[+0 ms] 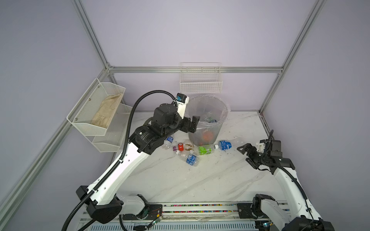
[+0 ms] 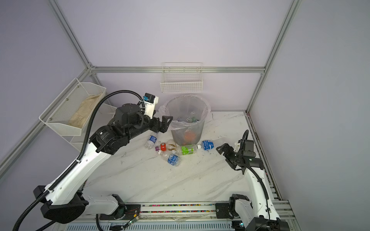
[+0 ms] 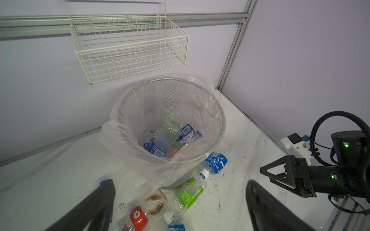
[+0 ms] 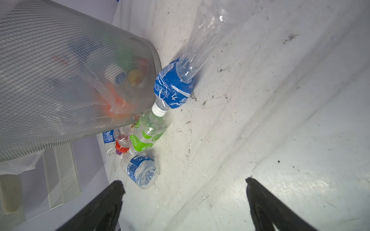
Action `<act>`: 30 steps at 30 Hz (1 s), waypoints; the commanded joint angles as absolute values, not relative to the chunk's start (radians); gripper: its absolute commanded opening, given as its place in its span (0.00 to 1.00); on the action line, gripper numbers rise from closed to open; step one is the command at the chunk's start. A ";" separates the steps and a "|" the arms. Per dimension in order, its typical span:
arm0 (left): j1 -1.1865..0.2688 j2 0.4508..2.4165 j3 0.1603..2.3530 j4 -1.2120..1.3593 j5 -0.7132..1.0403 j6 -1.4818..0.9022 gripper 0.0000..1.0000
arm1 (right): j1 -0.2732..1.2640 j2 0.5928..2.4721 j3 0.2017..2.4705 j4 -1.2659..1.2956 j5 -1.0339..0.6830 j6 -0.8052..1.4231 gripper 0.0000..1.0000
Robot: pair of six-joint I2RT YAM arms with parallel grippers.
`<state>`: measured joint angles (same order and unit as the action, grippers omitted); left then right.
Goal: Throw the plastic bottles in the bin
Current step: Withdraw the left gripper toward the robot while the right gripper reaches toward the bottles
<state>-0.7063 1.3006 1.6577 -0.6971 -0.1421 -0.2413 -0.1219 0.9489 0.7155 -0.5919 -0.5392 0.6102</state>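
both wide open, empty — left gripper (image 1: 193,124), right gripper (image 1: 242,154)

Both top views look down from high over the near edge of the desk (image 1: 200,180) toward the back wall (image 1: 190,40), far off, and overlap almost wholly, the bin (image 1: 202,134) just above the centre of each frame. My left wrist camera peers past my left hand (image 3: 179,182) down into the bin, close. My right wrist camera sits low behind my right hand (image 4: 183,181), near the desk. Both wrist views share the bottles (image 4: 148,134) at the bin's foot.
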 commanded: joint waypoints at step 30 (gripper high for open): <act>-0.723 0.601 0.698 -0.647 -0.120 -0.709 1.00 | 0.004 1.294 0.887 -0.328 -0.359 0.796 0.93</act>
<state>-0.7139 0.6407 0.7681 -0.6640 -0.1513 -0.6308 -0.0299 1.2648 0.8730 -0.3672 -0.4023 0.7567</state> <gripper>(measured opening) 0.999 0.932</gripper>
